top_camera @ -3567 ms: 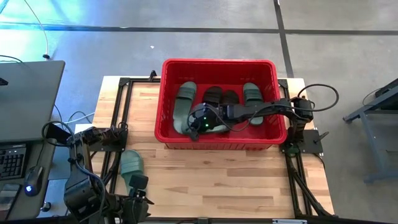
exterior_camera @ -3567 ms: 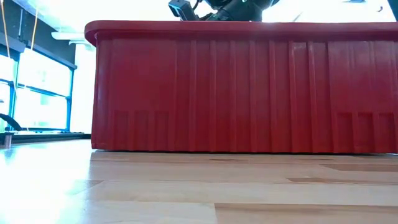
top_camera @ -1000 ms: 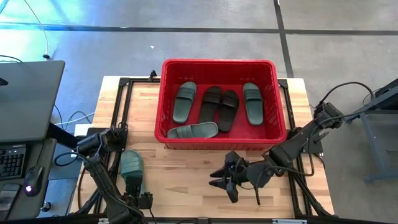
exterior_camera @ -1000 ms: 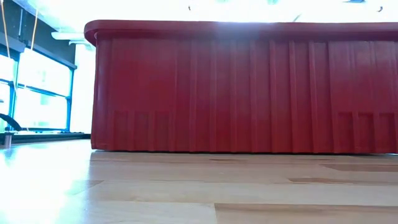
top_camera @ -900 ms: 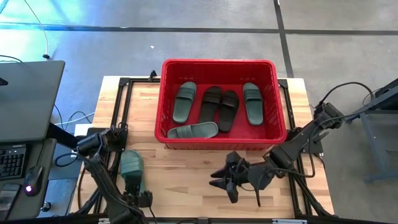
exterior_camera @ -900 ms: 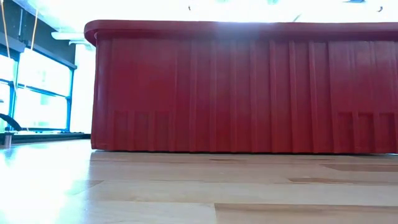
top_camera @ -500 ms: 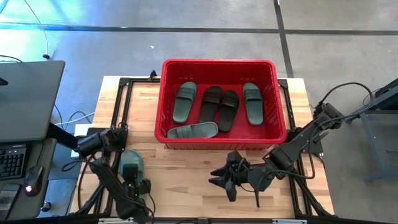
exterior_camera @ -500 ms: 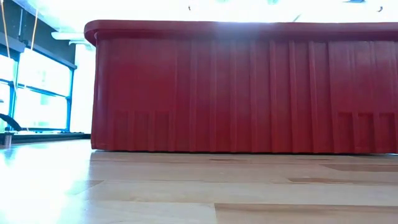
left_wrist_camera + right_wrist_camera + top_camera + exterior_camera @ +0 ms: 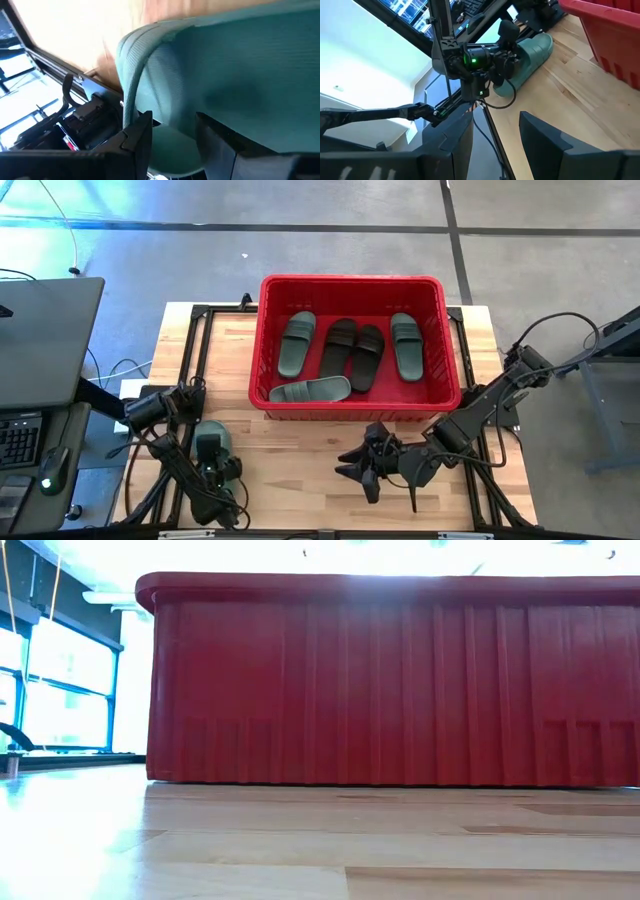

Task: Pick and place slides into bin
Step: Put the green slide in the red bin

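**Last green slide on the desk, five in the bin**

Nearest edge of the desk point(image 9: 300, 470): left end effector point(image 9: 212, 472) down at the near-left corner, right on the last green slide point(image 9: 211, 442). Fingers point(image 9: 137, 137) spread around the slide's end, can't tell if actually gripping. Right end effector point(image 9: 352, 469) parked high over bare wood near the front middle, fingers point(image 9: 547, 137) wide apart, nothing in them. Farther back, red bin point(image 9: 262, 340) sitting on the desk's far half with five slides inside: green one point(image 9: 296, 342) at left, black pair point(image 9: 353, 352) in the middle, another green point(image 9: 405, 345) at right, one more green point(image 9: 309, 390) lying crosswise along the near wall.
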Motion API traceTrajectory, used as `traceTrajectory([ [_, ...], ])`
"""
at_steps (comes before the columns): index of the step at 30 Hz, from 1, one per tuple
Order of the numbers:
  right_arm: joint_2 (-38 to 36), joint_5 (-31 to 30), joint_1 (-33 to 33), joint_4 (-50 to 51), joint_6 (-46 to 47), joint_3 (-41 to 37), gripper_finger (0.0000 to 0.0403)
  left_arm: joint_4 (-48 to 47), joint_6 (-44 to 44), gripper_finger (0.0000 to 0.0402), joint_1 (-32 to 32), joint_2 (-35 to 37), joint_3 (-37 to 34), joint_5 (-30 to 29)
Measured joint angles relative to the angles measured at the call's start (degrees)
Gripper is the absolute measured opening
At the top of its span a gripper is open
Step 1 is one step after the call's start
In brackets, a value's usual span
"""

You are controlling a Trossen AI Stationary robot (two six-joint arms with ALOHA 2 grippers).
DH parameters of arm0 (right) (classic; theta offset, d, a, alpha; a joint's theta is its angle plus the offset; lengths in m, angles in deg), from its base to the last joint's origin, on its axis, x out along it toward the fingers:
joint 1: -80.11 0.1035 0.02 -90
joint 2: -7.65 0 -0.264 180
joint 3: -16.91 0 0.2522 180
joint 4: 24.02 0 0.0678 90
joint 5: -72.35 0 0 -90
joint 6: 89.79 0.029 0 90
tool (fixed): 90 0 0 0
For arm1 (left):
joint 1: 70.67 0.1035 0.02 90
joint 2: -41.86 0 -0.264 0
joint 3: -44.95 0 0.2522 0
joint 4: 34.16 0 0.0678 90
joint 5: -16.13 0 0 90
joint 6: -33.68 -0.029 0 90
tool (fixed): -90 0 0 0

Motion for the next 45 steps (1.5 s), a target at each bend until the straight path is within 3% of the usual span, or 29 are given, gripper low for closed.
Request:
traceTrajectory([
  [10,0.00,-0.01,0.00,0.00,-0.11,0.00,0.0152,0.20,-0.27,0.0121,0.02,0.09,-2.68,-0.02],
  [17,0.00,-0.01,-0.02,0.00,-0.11,0.00,0.0152,0.42,-1.77,0.0011,0.02,-0.07,-0.34,-0.04],
  [28,0.00,-0.03,-0.02,0.00,-0.11,0.00,0.0149,-0.14,-1.28,0.0015,0.00,-0.07,7.57,-0.72],
  [34,-0.02,-0.03,-0.02,0.00,0.00,0.00,0.0152,-0.39,-2.54,0.0017,0.01,-0.07,7.88,-1.92],
  [45,-0.04,-0.03,-0.02,0.00,-0.11,0.00,0.0146,1.94,-4.70,0.0025,0.38,-0.07,8.00,2.18],
])
